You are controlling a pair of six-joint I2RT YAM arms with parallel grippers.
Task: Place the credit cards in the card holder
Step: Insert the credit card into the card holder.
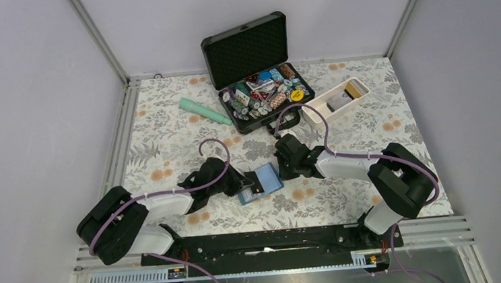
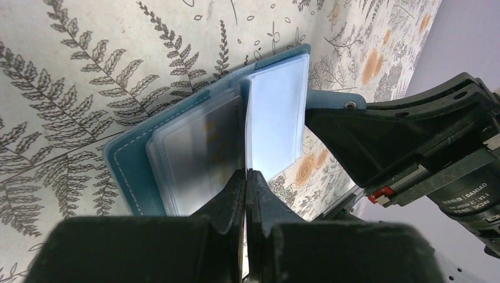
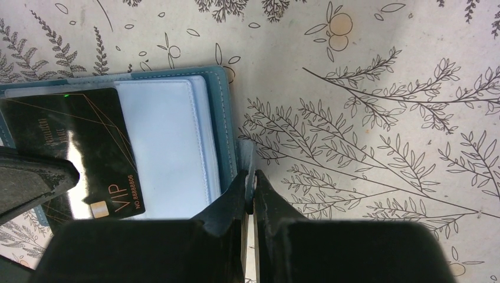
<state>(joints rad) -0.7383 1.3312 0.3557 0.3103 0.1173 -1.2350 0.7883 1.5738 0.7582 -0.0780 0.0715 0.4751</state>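
The teal card holder [image 1: 269, 178] lies open on the floral cloth between both arms, its clear pockets facing up [image 2: 194, 147]. My left gripper [image 2: 246, 174] is shut on a black credit card [image 3: 82, 147] marked VIP, which is angled over the holder's left page. In the left wrist view that card shows edge-on [image 2: 247, 130]. My right gripper [image 3: 252, 177] is shut on the holder's snap tab at its right edge [image 3: 224, 118]. More credit cards [image 1: 340, 98] lie in the white tray.
A long white tray [image 1: 313, 113] sits at the back right. An open black foam-lined case [image 1: 256, 80] full of poker chips stands at the back centre. A mint-green cylinder [image 1: 203, 111] lies left of it.
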